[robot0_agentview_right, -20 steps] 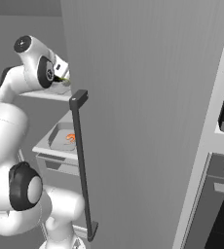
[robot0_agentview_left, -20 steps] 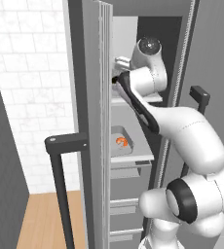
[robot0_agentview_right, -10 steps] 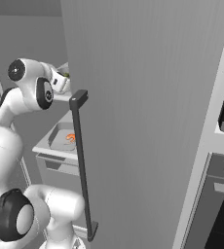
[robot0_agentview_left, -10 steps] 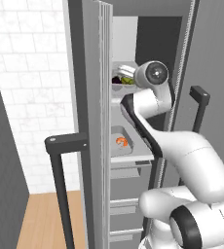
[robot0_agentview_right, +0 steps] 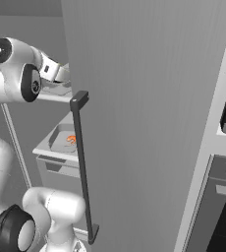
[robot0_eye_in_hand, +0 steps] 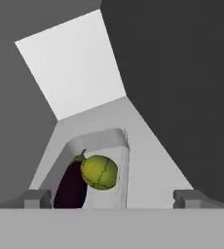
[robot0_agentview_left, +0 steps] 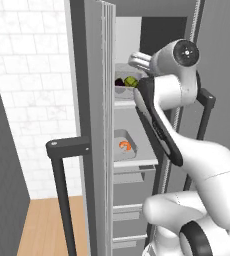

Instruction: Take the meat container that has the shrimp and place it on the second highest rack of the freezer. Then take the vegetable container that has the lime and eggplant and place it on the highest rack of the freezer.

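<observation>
A white-tiled wall and a strip of wooden floor fill the left of the left base view, beside the tall grey freezer with its door swung open. At upper centre of this view the vegetable container sits on the highest rack, holding the dark eggplant and the green lime; below, at centre, the meat container with the orange shrimp rests on the second highest rack. In the right base view the freezer door's smooth grey face and dark bar handle take the middle, with the shrimp tray at centre left. In the hand view the glossy eggplant lies against the dimpled lime in the lower centre, inside the pale, thin-walled, round-cornered tray, and the fingers stand wide apart at the bottom corners, gripping nothing. The tray looks light and stiff, probably best taken by a side wall; the round produce could roll if it tips.
</observation>
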